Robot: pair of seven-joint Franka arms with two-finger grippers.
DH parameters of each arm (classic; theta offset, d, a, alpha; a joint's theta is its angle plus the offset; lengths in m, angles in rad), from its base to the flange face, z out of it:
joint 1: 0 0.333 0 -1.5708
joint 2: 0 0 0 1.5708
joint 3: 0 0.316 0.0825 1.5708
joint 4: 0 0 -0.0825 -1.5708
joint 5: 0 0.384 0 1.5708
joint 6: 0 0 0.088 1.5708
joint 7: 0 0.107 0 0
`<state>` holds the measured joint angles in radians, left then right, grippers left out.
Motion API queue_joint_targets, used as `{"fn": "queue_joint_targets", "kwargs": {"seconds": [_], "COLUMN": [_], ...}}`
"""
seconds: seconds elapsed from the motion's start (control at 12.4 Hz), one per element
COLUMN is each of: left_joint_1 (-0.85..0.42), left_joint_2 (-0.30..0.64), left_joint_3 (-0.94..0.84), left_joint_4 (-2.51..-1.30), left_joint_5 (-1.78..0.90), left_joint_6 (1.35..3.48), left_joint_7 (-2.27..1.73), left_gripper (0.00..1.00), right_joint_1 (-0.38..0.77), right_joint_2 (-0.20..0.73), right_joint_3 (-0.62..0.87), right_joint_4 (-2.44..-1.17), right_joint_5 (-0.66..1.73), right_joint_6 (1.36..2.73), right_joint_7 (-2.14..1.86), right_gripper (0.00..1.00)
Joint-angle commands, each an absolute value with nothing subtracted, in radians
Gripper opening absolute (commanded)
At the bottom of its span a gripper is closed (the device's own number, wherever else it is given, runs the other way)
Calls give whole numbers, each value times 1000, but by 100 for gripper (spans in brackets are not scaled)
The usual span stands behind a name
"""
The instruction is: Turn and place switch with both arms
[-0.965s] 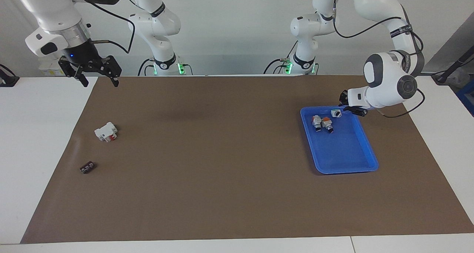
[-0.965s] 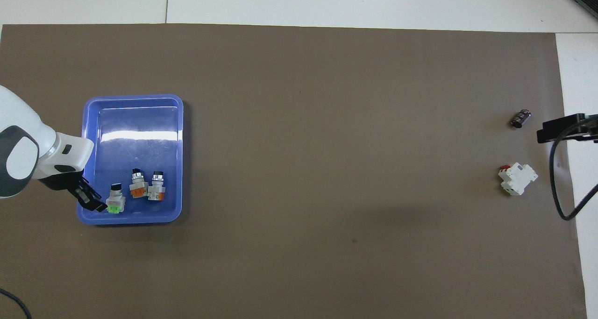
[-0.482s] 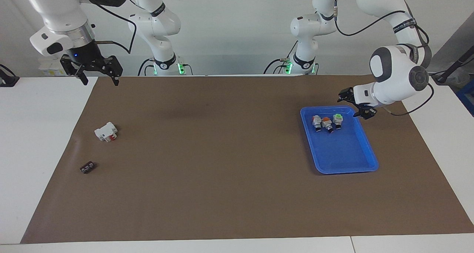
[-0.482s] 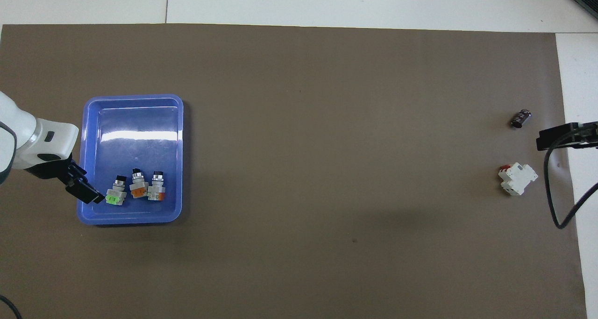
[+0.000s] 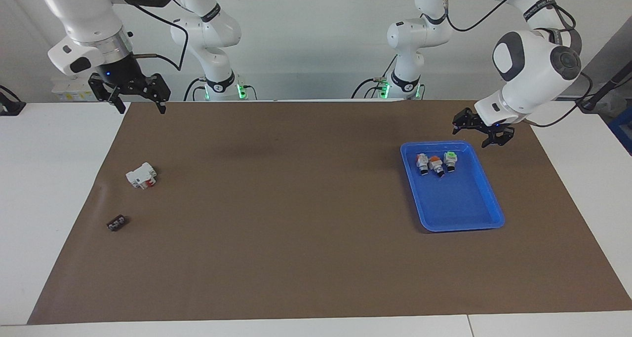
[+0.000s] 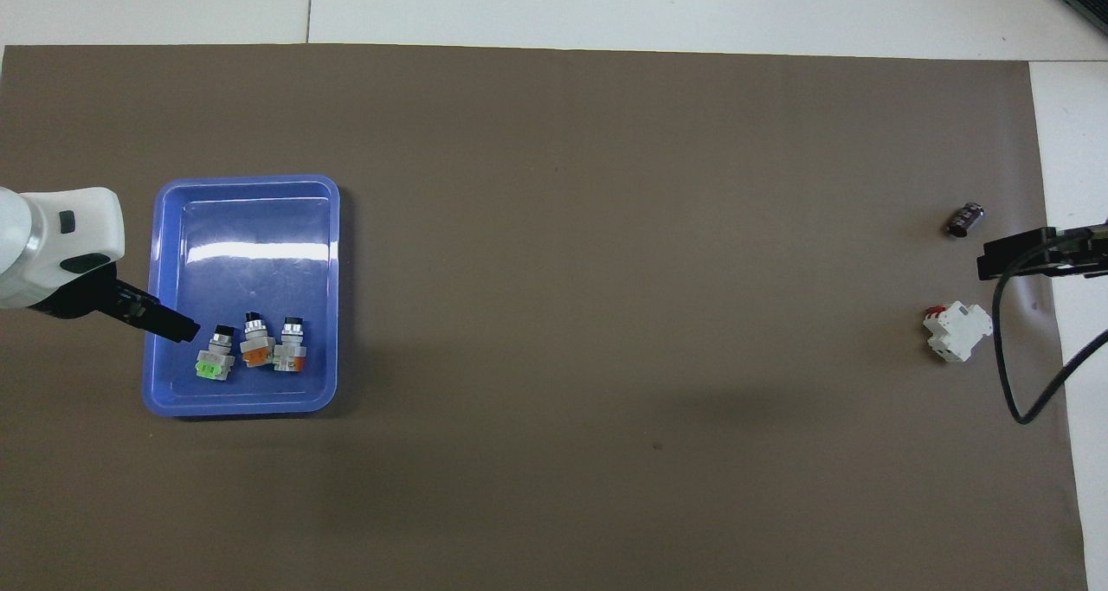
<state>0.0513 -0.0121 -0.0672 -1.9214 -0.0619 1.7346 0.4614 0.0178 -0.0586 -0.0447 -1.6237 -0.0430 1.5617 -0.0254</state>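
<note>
Placement step looks finished for the green-faced switch [image 5: 450,160]: it lies in the blue tray [image 5: 474,217], at the end of the tray nearer to the robots, in a row with two more switches, the orange-topped one [image 5: 435,165] in the middle and a third [image 5: 422,163] beside that. All three lie on their sides, black ends pointing away from the robots.

Left tool [image 5: 483,130] hangs above the desk just off the tray's corner on the robots' side, jaws spread, nothing in them, clear of the switch. In the overhead view its tip [image 6: 164,323] overlaps the tray rim, but the facing view shows it raised.

Right tool [image 5: 132,93] hovers over the edge of the brown mat [image 5: 296,228] at the right arm's end, jaws also spread and empty. That arm is waiting.

White block with red parts [image 5: 141,175] and the small black piece [image 5: 117,223] sit on the mat at that same end, well apart from the tray.

Judgement: no switch is left outside the tray, so the task reads as near done. Next move likely just calls for the left arm to clear the tray without clipping the rim.
</note>
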Motion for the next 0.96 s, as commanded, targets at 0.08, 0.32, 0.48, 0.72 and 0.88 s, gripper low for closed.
{"fn": "queue_joint_targets", "kwargs": {"seconds": [0.08, 0.32, 0.48, 0.72, 0.88], "left_joint_1": [-43, -38, -32, -31, -19], "left_joint_2": [-74, -72, -51, -14, 56], "left_joint_3": [-58, -57, -57, -46, -45], "left_joint_4": [-1965, -1866, -1771, -1602, -1429], "left_joint_5": [17, 17, 8, -8, -24], "left_joint_6": [1830, 1856, 1829, 1712, 1570], "left_joint_7": [321, 270, 252, 222, 221], "left_gripper": [100, 100, 100, 100, 100], "right_joint_1": [12, 17, 17, 17, 17], "right_joint_2": [-94, -95, -95, -95, -95], "right_joint_3": [-43, -41, -43, -43, -43], "right_joint_4": [-1654, -1654, -1654, -1652, -1652], "right_joint_5": [-21, -21, -21, -21, -21], "right_joint_6": [1568, 1568, 1568, 1568, 1568], "right_joint_7": [-9, -9, -9, -9, -9], "right_gripper": [100, 100, 100, 100, 100]}}
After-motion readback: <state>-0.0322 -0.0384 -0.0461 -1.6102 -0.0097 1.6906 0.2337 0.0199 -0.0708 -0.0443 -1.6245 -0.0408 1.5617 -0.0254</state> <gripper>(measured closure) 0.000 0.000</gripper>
